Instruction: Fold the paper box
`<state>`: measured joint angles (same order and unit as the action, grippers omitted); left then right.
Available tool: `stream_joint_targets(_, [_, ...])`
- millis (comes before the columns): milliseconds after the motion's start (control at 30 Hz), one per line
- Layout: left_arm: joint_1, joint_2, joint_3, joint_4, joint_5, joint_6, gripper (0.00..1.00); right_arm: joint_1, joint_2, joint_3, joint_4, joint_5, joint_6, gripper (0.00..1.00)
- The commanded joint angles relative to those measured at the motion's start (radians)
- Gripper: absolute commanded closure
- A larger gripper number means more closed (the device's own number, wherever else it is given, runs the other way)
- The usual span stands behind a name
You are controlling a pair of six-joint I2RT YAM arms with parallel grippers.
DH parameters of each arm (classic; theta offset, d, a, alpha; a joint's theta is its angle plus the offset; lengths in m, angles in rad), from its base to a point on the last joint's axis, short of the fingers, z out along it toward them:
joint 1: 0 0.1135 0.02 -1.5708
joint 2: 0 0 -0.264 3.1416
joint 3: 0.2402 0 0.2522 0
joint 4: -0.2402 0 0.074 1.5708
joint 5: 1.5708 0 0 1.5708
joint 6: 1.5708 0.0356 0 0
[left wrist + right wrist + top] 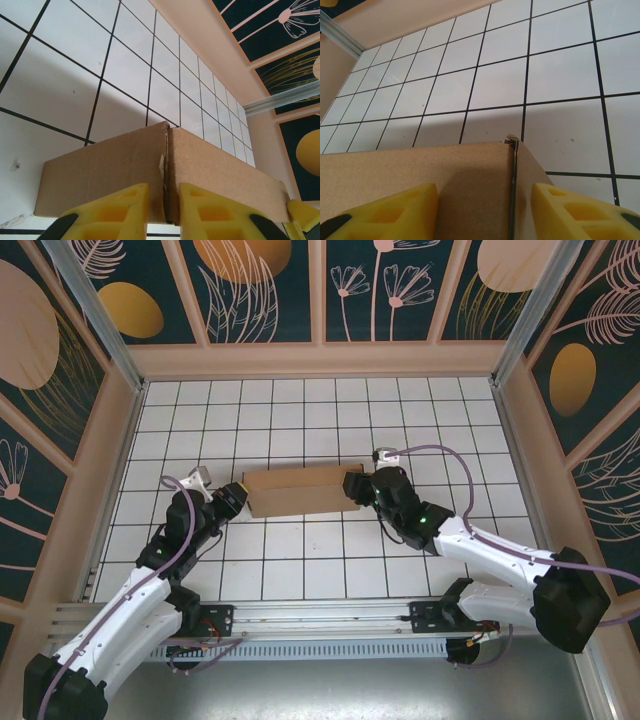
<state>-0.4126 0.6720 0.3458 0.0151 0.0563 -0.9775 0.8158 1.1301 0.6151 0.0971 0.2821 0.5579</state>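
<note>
Your left pincer (pixel 163 189) is nearly closed, pinching the paper box (pixel 300 490) at its left end seam. Your right pincer (pixel 484 189) is half-open, straddling the box's right end wall without clamping it. The box lies mid-bench (pixel 300 570), between both arms.

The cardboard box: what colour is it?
Plain brown; cardboard box shows best in left wrist view.

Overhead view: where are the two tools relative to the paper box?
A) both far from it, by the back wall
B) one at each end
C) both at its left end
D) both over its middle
B: the left tool is at the left end of the paper box, and the right tool is at its right end.
</note>
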Motion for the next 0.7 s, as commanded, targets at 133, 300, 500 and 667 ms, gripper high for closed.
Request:
stream_joint_targets(133, [-0.003, 0.046, -0.014, -0.221, -0.025, 0.082, 0.82, -0.027, -0.036, -0.029, -0.127, -0.098, -0.047, 0.42])
stream_joint_targets(300, [-0.003, 0.071, 0.025, -0.244, -0.035, 0.125, 0.83, -0.084, -0.092, -0.02, -0.102, -0.186, -0.068, 0.36])
stream_joint_targets(500, [-0.003, 0.069, 0.041, -0.26, -0.045, 0.147, 0.83, -0.193, -0.163, -0.014, -0.084, -0.314, -0.057, 0.32])
stream_joint_targets(667, [-0.003, 0.069, 0.051, -0.267, -0.045, 0.152, 0.83, -0.222, -0.162, -0.012, -0.089, -0.366, -0.065, 0.33])
